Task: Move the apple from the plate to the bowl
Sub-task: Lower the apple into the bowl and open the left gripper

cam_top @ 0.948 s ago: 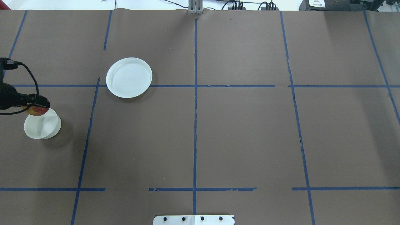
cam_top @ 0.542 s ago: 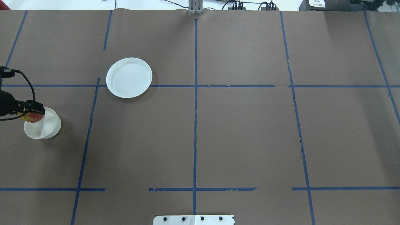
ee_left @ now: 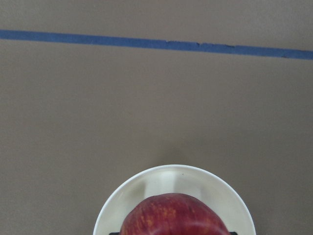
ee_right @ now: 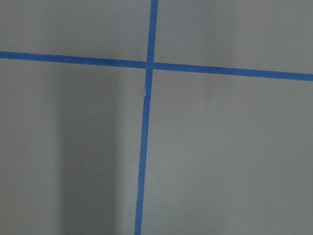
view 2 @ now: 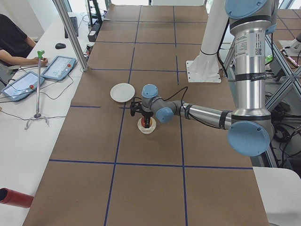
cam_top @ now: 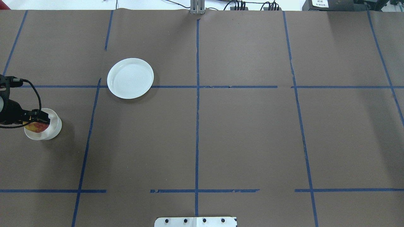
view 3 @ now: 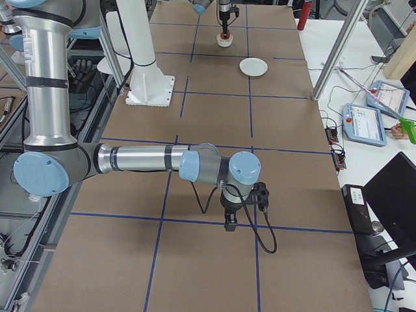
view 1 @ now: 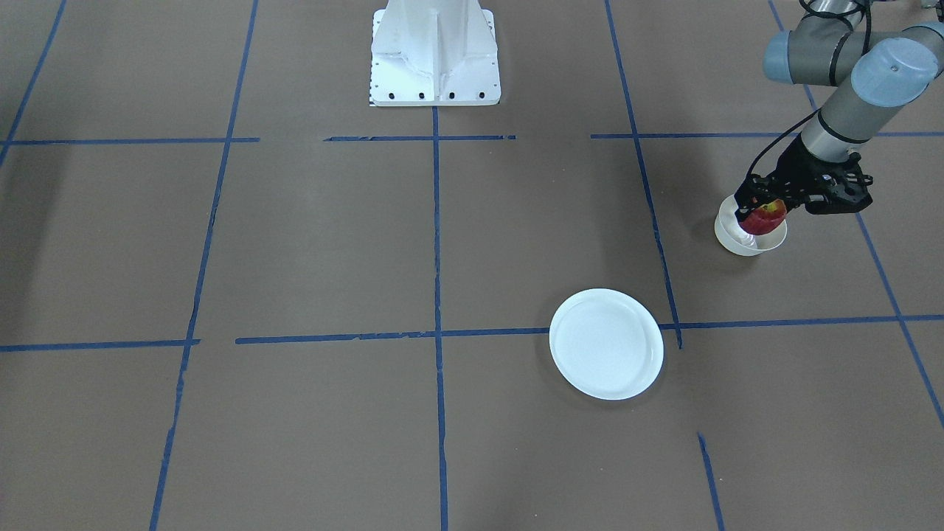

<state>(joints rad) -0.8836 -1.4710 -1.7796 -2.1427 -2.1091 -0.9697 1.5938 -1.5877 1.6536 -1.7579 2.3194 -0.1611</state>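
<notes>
Apple: the apple point(view 1: 767, 217) is off the plate point(view 1: 606, 344) and hangs at the mouth of the bowl point(view 1: 737, 240). In the left wrist view its red top sits centred within the white rim. Whether its underside touches the bowl's floor is hidden.
Left gripper: the left gripper point(view 1: 761, 209) is clamped on the apple, one finger on each side, pointing down into the bowl. The arm reaches in from the table's edge.
Bowl: upright on the table point(view 1: 310, 236) with nothing in it but the apple coming in from above. In the front view the apple's lower part looks to be at or just below the rim.
Plate: bare, well apart from the bowl, on one of the blue tape lines point(view 1: 435, 332).
Right gripper: the right gripper point(view 3: 231, 224) hangs over the far end of the table, well away from both dishes. It shows only in the side view, so I cannot tell if its fingers are apart or together. Its wrist camera sees only brown paper and tape.
Done: pick-up from the plate and carry to the bowl, judging by where the apple is.
Left: letting go of the apple so it rests in the bowl, then lifting the gripper clear without knocking the thin wall.
Progress: near the end, since only the release and retreat appear to remain.
</notes>
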